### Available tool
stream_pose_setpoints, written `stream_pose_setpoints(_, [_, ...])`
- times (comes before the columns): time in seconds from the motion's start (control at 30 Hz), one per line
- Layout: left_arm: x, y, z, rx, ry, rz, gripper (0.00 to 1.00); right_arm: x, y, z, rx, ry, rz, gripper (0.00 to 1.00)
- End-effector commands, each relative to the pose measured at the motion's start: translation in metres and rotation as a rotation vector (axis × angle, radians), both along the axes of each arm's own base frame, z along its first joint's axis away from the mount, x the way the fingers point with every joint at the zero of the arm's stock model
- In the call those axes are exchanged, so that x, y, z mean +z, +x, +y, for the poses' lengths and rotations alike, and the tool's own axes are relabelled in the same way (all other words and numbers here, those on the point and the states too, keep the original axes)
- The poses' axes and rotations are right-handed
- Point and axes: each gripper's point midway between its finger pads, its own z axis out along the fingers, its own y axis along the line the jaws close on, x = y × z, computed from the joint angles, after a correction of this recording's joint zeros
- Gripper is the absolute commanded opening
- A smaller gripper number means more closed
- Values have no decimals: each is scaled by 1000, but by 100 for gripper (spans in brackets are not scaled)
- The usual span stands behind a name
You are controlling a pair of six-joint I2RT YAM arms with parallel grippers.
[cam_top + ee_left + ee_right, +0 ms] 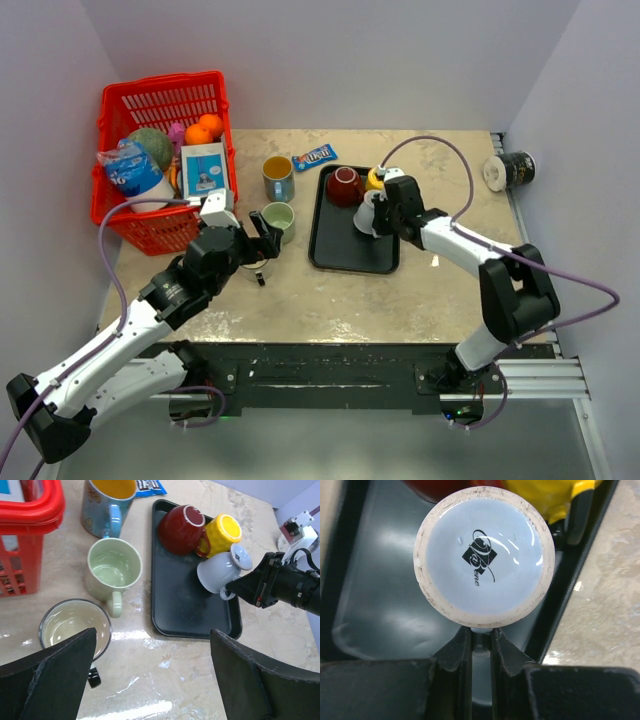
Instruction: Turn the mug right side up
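Mug check: the pale blue glazed ceramic mug [484, 555] is bottom-up and tilted on the flat black plastic tray [185, 615], just beside the yellow ceramic mug [227, 532]. Its rough foot ring and printed logo face the right wrist camera. Right fingers [455, 655] are clenched on its loop handle, with a thin pale strip showing between them. By my read it is hard, rigid, fairly weighty and breakable, and that glaze looks slick. A pinch on the handle alone may let the body swing as it rotates, and a knock against the dark red ceramic mug [182, 529] nearby could chip something. Left fingers [60, 675] are spread wide, holding nothing, above the marbled desk [165, 670] near a white enamel cup [70, 625]. Hidden from every view: the mug's rim and inside, and how deep the handle sits in that pinch.
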Motion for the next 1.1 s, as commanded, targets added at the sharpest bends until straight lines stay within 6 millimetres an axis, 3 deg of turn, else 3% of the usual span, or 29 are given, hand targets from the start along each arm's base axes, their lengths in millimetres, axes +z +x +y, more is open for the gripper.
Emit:
stream_pose_setpoints(0.0, [17,2,-21,-99,-45,-63,99,105,-1,41,44,335,-158,0])
stream_pose_setpoints(0.07, [22,-2,-35,-172,-76,-83,99,128,-16,58,121,448,-155,0])
stream_pose_setpoints(0.2, [30,-13,-65,-354,-130,-138,99,196,-41,79,201,691,-216,0])
stream_pose_setpoints(0.23, [47,-14,-74,-395,-177,-202,99,211,-43,82,220,735,-243,0])
stream_pose_setpoints(0.3, [52,-28,-90,-512,-226,-229,99,239,-59,90,273,844,-249,0])
stream_pose_setpoints(0.37, [71,-38,-104,-611,-286,-299,99,268,-70,95,333,926,-294,0])
stream_pose_setpoints(0.5, [97,-45,-119,-698,-378,-377,99,319,-91,97,405,1070,-360,0])
stream_pose_setpoints(0.53, [111,-46,-120,-708,-409,-427,99,330,-98,96,425,1094,-378,0])
stream_pose_setpoints(0.77, [161,-49,-127,-746,-543,-558,99,382,-133,92,516,1235,-488,0])
stream_pose_setpoints(0.93, [190,-47,-128,-741,-589,-628,98,402,-148,93,567,1279,-543,0])
stream_pose_setpoints(1.07, [207,-47,-127,-741,-632,-666,91,413,-159,94,613,1308,-564,0])
